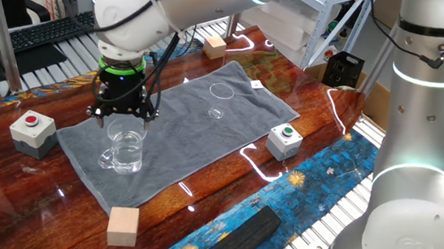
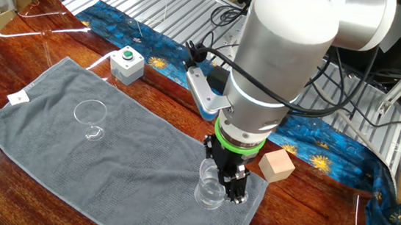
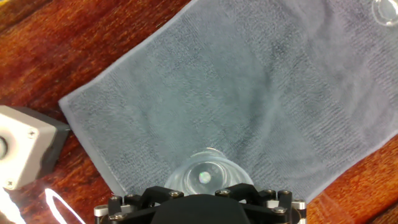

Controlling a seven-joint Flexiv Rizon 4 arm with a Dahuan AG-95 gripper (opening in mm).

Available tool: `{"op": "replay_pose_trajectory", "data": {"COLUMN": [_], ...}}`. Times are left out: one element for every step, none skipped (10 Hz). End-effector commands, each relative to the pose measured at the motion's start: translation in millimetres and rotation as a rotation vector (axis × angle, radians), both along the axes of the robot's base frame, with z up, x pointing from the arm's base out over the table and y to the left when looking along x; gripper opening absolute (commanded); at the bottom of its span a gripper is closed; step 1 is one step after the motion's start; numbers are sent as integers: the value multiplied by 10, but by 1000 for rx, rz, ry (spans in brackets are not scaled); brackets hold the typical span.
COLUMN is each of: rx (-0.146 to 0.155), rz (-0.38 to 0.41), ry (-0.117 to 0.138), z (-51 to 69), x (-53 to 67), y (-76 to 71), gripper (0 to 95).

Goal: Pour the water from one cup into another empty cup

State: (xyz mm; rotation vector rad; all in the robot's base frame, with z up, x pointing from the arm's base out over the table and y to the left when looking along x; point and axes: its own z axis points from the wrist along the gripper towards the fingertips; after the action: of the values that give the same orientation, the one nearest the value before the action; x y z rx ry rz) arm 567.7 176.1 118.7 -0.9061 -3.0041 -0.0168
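So the mug with the water in it stands upright on the grey towel, near the towel's end closest to the red-button box, handle sticking out toward the towel's edge. The gripper hangs right over the mug's rim, and the claw is released: in the other fixed view the fingers reach down beside the glass, but whether they touch it isn't clear. The little handleless glass sits well apart toward the other end of the towel, upright and looking empty. Biggest worry, I'd say, is the grip itself. Clear wet glass is slick, and if the fingers only catch the thin rim, the mug could twist or slip once it's lifted and tilted, dumping water onto the towel. The towel is soft too, so a nudge could tip the mug before it's held. Then the target glass is narrow, so a pour that's a bit off-centre or too quick probably misses or knocks it over. As for what can be seen: the water level shows as a line in the mug. The hand view only shows the mug's rim peeking past the gripper body at the bottom edge, fingertips cut off, and the small glass is barely a sliver in the top corner. A wooden block sits off the towel, out of the way.
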Motion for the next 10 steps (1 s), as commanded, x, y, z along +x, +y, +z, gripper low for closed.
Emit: {"op": "replay_pose_trajectory", "data": {"rx": [2,0,0,1,1,5,5,8,9,9], "rz": [4,13,17,16,17,16,14,17,20,26], "ry": [3,4,6,19,25,27,27,24,22,19], "z": [-12,-21,-15,17,50,64,58,42,31,12], "x": [-35,-58,-66,-74,-81,-90,-100,-120,-131,-152], "y": [3,-2,-8,-14,-21,-25,-26,-30,-38,-64], "gripper": [950,950,950,950,950,950,950,950,950,950]}}
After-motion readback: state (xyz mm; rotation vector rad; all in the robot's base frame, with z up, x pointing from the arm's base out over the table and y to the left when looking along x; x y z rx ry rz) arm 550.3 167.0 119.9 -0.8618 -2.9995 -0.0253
